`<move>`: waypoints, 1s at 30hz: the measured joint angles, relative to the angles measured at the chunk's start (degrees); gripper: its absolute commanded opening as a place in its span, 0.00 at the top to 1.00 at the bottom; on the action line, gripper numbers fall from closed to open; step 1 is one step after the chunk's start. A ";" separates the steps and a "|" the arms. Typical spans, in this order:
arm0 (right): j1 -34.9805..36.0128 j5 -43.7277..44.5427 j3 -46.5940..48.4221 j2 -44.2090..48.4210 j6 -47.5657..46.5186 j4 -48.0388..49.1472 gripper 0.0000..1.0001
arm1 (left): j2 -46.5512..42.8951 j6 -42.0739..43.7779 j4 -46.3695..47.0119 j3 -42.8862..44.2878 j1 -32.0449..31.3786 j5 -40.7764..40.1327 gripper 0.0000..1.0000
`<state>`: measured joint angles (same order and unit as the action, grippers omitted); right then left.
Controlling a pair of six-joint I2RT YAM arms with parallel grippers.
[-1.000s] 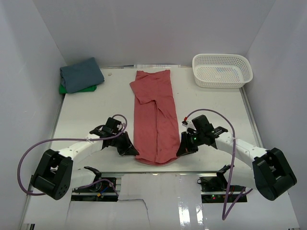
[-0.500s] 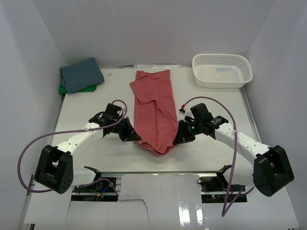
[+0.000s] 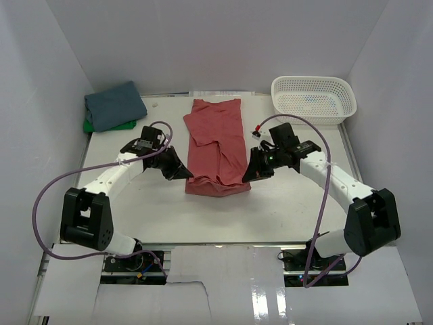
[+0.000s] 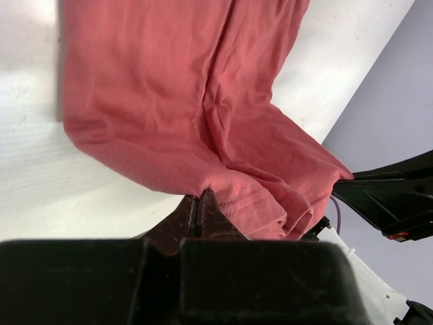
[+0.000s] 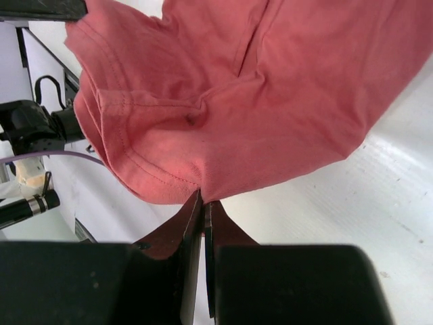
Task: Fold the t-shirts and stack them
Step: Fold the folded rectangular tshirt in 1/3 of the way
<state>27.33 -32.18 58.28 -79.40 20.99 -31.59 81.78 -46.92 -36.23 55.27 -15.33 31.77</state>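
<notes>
The red shirt lies lengthwise in the middle of the table, folded into a narrow strip with its collar end toward the far wall. Its near hem is raised and doubled back over the lower part. The left tool is clenched on the hem's left corner and the right tool on its right corner, cloth pinched between each pair of tips. The blue shirt sits folded on the green shirt at the far left corner. A basket stands at the far right.
</notes>
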 measured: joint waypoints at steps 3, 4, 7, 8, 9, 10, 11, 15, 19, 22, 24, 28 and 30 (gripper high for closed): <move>-0.79 -0.37 4.55 -2.82 -0.94 -1.01 0.92 | 3.39 0.85 -0.63 4.22 0.26 0.24 1.00; -1.05 -0.59 5.84 -3.72 -1.29 -1.27 0.92 | 4.59 1.11 -0.90 5.68 0.31 0.31 1.00; -1.66 -1.09 8.79 -6.19 -2.14 -1.81 0.92 | 8.02 1.84 -1.84 10.21 0.63 0.48 1.00; -1.88 -1.25 9.60 -7.02 -2.34 -2.10 0.92 | 9.16 2.01 -2.43 11.96 0.81 0.52 1.00; -2.16 -1.36 10.45 -7.80 -2.54 -2.54 0.92 | 10.14 2.25 -2.64 13.44 0.98 0.50 1.00; -2.43 -1.46 11.41 -8.68 -2.84 -3.02 0.92 | 11.17 2.51 -2.95 15.04 1.16 0.48 1.00; -2.64 -1.49 12.22 -9.40 -3.13 -3.32 0.92 | 12.17 2.75 -3.45 16.63 1.36 0.50 1.00; -3.87 -1.81 16.17 -12.28 -3.87 -5.05 0.92 | 14.86 3.45 -4.42 20.81 2.23 0.48 1.00; -5.11 -2.34 21.27 -15.67 -4.90 -6.19 0.92 | 17.27 4.04 -5.14 23.82 3.26 0.46 1.00; -5.53 -2.56 24.44 -18.03 -5.16 -6.49 0.92 | 19.10 4.42 -5.62 25.70 3.87 0.37 1.00; -5.62 -2.58 26.36 -19.89 -5.35 -6.43 0.92 | 20.33 4.55 -5.73 26.93 4.07 0.35 1.00; -5.64 -2.58 27.96 -22.80 -5.77 -6.49 0.92 | 22.67 4.90 -5.95 28.98 4.42 0.13 1.00; -5.64 -2.51 28.59 -24.06 -6.10 -6.86 0.92 | 23.71 5.01 -6.03 30.05 4.55 0.02 1.00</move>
<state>21.69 -34.70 86.87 -103.46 14.90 -38.46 105.49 -41.91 -42.26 85.32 -10.79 31.79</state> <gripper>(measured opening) 0.081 0.018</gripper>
